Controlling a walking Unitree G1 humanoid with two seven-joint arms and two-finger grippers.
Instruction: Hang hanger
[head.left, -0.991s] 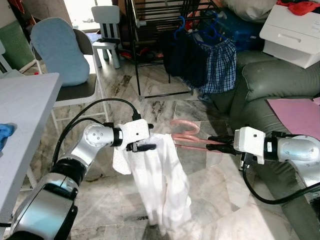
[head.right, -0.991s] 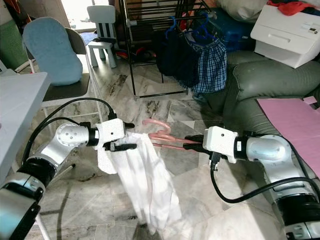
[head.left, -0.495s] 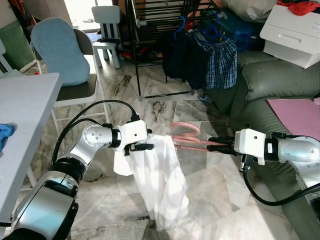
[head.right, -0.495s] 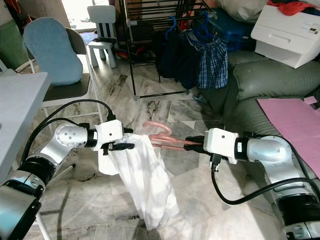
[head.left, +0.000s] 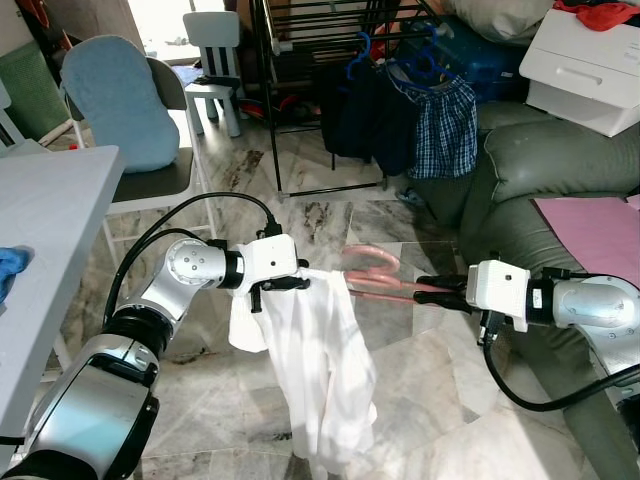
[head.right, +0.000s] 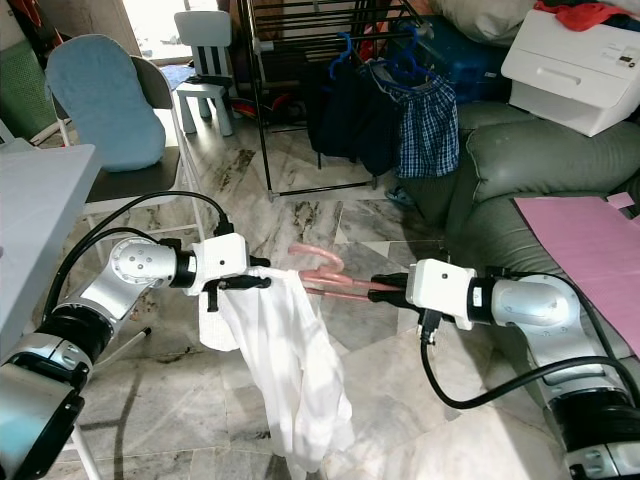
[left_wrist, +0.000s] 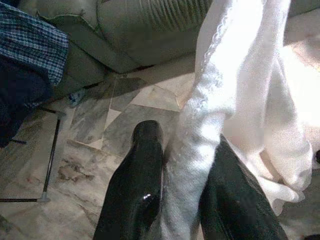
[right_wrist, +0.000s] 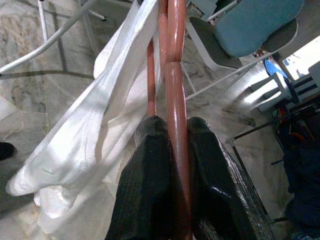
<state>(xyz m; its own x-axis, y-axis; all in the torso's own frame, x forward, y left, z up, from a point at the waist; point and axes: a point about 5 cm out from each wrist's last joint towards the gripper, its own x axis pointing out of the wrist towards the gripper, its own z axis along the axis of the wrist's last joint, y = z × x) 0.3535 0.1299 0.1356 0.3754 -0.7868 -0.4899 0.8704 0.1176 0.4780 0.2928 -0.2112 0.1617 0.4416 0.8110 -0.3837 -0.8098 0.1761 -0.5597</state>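
Right tool (head.left: 428, 289) clamps one arm of the pink hanger (head.left: 372, 276), fingers (right_wrist: 155, 170) pinched tight on the bar in the wrist view. Hanger held level, low over the marble floor (head.left: 420, 380), hook pointing up and away from the robot.

Left tool (head.left: 292, 284) is closed on a fold of the white garment (head.left: 320, 370); cloth sits squeezed between its fingers (left_wrist: 135, 185). Garment droops from the hanger's far end, hem near the floor, and looks only partly threaded on.

Rack (head.left: 300, 60) stands well apart, ahead, with dark and checked clothes (head.left: 440, 125) already on blue hangers. Sofa (head.left: 560, 170) to the right, table (head.left: 40, 210) and chair (head.left: 120, 110) to the left.

Step in hand, as I judge: dressing the hanger, not yet hanging it. Next move calls for the left tool to draw the shoulder across the bar, then a lift and walk to the rack, hook upright. Risk: cloth sliding off or dragging.
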